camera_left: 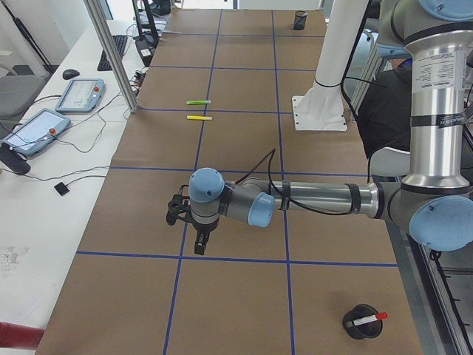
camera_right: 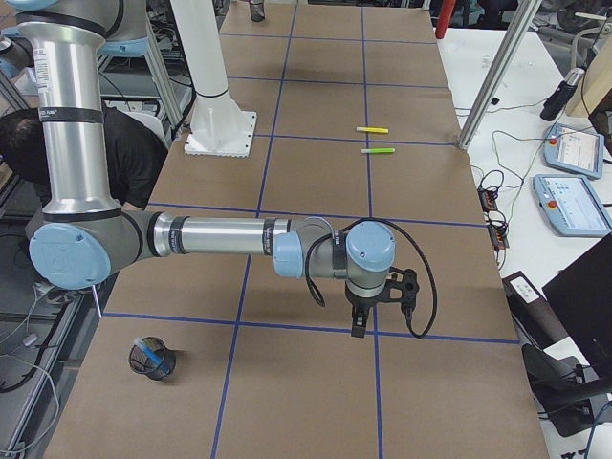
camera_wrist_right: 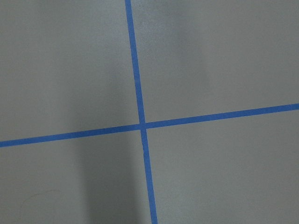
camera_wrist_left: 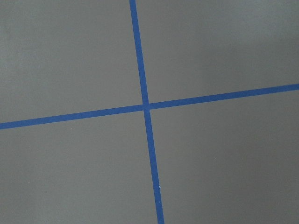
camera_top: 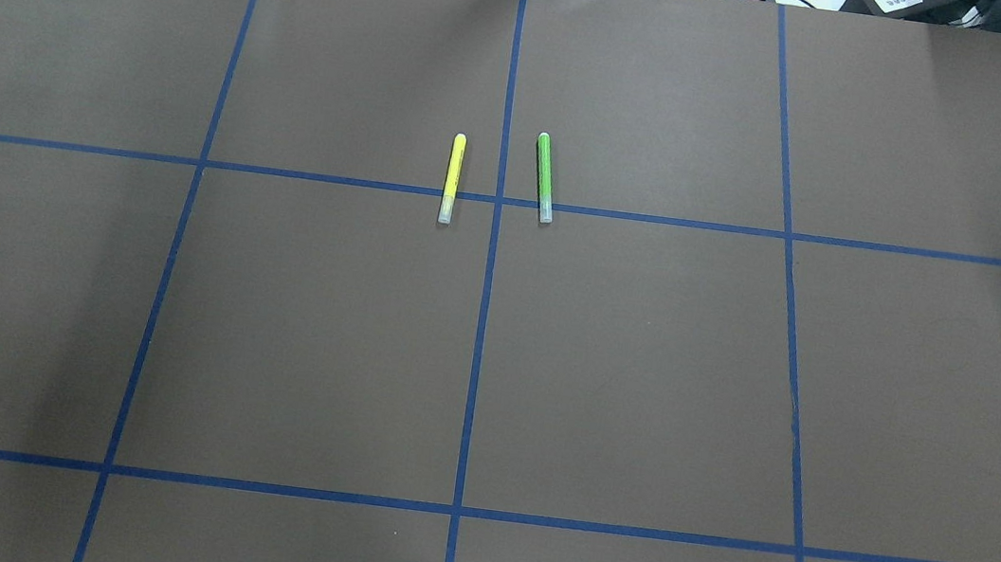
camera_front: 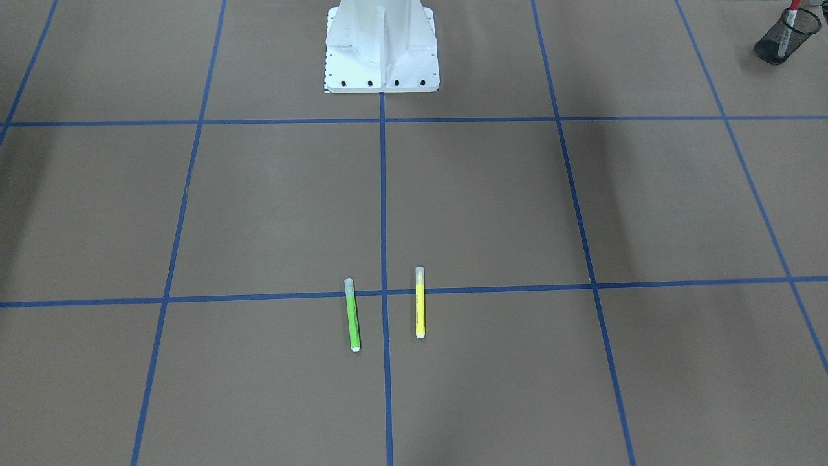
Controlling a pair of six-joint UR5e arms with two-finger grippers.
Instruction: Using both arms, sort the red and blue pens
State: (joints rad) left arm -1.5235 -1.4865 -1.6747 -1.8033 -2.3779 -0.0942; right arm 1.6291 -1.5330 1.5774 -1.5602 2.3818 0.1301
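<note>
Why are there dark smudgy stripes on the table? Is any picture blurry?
Front-facing view: soft grey bands on the table, probably shadows of the left arm and right arm. Overhead view: a faint dark patch lower left; the green marker and yellow marker look sharp. Right wrist view: a soft shadow down the left half. Left wrist view: evenly lit.

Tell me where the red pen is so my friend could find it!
On the brown table with the blue tape grid, go to the end on the robot's left. A black mesh cup stands there with the red pen leaning inside. Its white barrel and red end differ from the yellow marker and lime-green marker lying flat mid-table.
</note>
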